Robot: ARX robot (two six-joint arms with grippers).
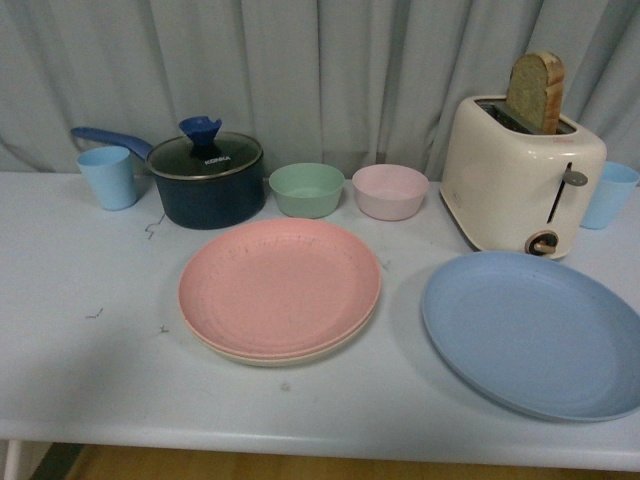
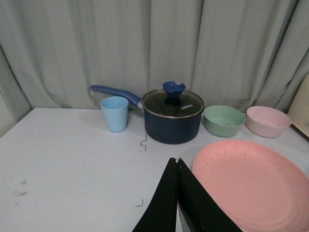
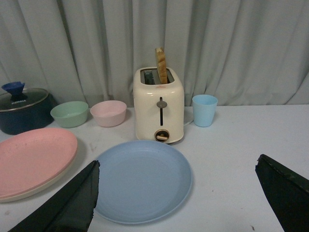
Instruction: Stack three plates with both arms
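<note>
The pink plate [image 1: 279, 285] lies on top of the beige plate [image 1: 290, 357], whose rim shows under it, at the table's middle. The blue plate [image 1: 535, 331] lies alone to the right, in front of the toaster. Neither arm shows in the front view. In the left wrist view my left gripper [image 2: 176, 162] is shut, empty, its tips just left of the pink plate [image 2: 251, 186]. In the right wrist view my right gripper [image 3: 177, 166] is wide open, with the blue plate [image 3: 140, 179] lying between its fingers [image 3: 77, 198] and nothing held.
Along the back stand a light blue cup [image 1: 108, 177], a dark blue lidded pot [image 1: 207, 178], a green bowl [image 1: 307, 189], a pink bowl [image 1: 389, 191], a cream toaster [image 1: 520, 180] with bread, and another blue cup [image 1: 610, 194]. The table's front edge [image 1: 300, 450] is close.
</note>
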